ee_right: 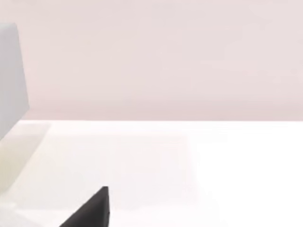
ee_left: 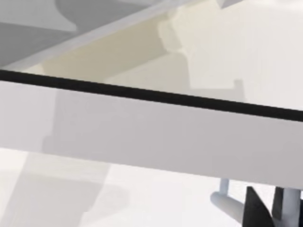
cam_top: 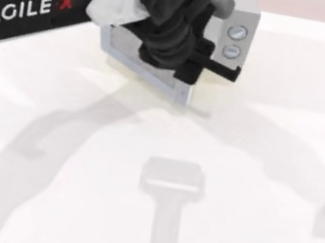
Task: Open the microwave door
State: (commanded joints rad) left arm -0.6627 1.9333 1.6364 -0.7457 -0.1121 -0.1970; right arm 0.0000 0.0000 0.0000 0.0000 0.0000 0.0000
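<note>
The light-grey microwave [cam_top: 248, 18] stands at the back of the table, its two round knobs [cam_top: 234, 41] facing up in the top view. The microwave door [cam_top: 124, 44] stands swung out at an angle from the body, hinged on the left. My left gripper [cam_top: 212, 72] hangs over the door's free edge. In the left wrist view the door [ee_left: 151, 137] crosses as a broad grey band, and the gripper [ee_left: 271, 213] is shut on the round grey door handle [ee_left: 227, 204]. My right gripper [ee_right: 94, 213] shows only as a dark corner, off to the right of the microwave [ee_right: 10, 75].
The left arm's black link with white lettering [cam_top: 38, 5] reaches in from the left over the table. Arm shadows fall across the white tabletop [cam_top: 266, 177] in front of the microwave.
</note>
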